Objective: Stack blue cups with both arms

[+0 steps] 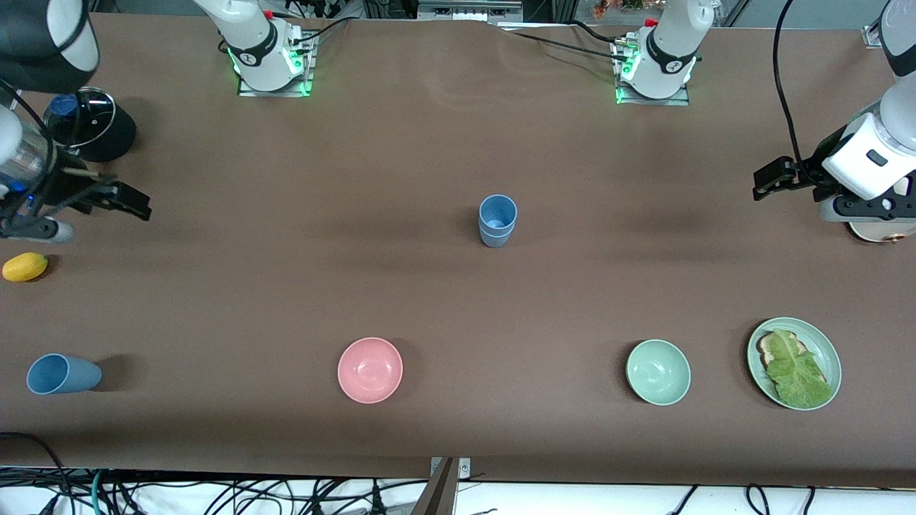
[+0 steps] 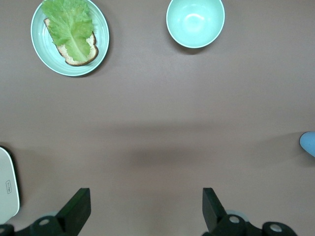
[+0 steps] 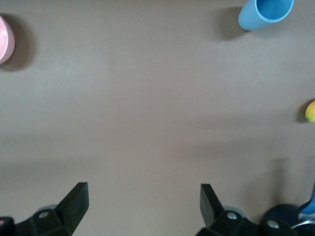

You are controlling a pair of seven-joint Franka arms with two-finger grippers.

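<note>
Two blue cups (image 1: pixel 497 220) stand nested upright in the middle of the table; an edge of them shows in the left wrist view (image 2: pixel 308 143). Another blue cup (image 1: pixel 63 374) lies on its side at the right arm's end, near the front camera, and appears in the right wrist view (image 3: pixel 266 12). My left gripper (image 1: pixel 769 179) hangs open over bare table at the left arm's end, with nothing between its fingers (image 2: pixel 146 206). My right gripper (image 1: pixel 129 200) hangs open over bare table at the right arm's end, also holding nothing (image 3: pixel 144 204).
A pink bowl (image 1: pixel 370 370), a pale green bowl (image 1: pixel 658 372) and a green plate (image 1: pixel 830 350) with toast and lettuce line the table's near side. A yellow lemon (image 1: pixel 25 267) and a black lidded pot (image 1: pixel 93 125) sit at the right arm's end.
</note>
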